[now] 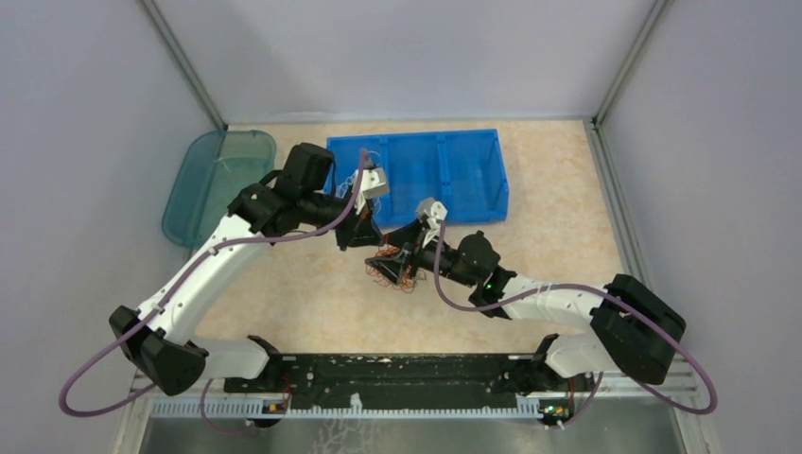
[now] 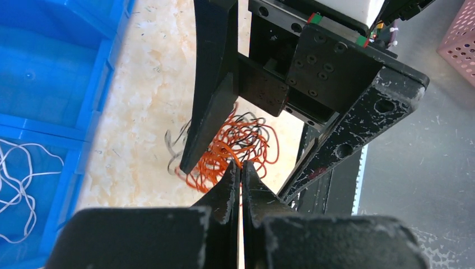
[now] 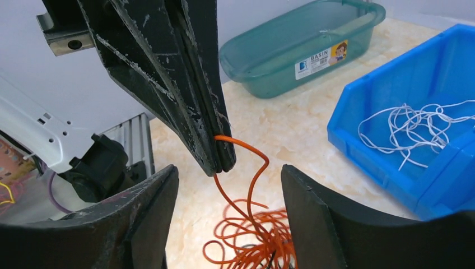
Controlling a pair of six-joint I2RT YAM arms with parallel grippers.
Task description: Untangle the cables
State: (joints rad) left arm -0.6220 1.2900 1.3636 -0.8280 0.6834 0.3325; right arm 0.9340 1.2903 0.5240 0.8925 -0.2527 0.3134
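Observation:
A clump of orange-red and black cables (image 1: 390, 270) hangs above the table in front of the blue bin. It also shows in the left wrist view (image 2: 238, 147) and the right wrist view (image 3: 269, 238). My left gripper (image 2: 241, 166) is shut on one orange strand (image 3: 253, 168) and holds it up above the clump. It shows in the top view (image 1: 371, 244) too. My right gripper (image 3: 229, 196) is open, its fingers on either side of the raised strand just above the clump, and it shows from above (image 1: 397, 253). Loose white cables (image 3: 411, 123) lie in the blue bin.
The blue divided bin (image 1: 473, 151) stands at the back middle, close behind both grippers. A teal basin (image 1: 203, 189) sits at the back left. The black rail (image 1: 397, 374) runs along the near edge. Grey walls close in the sides.

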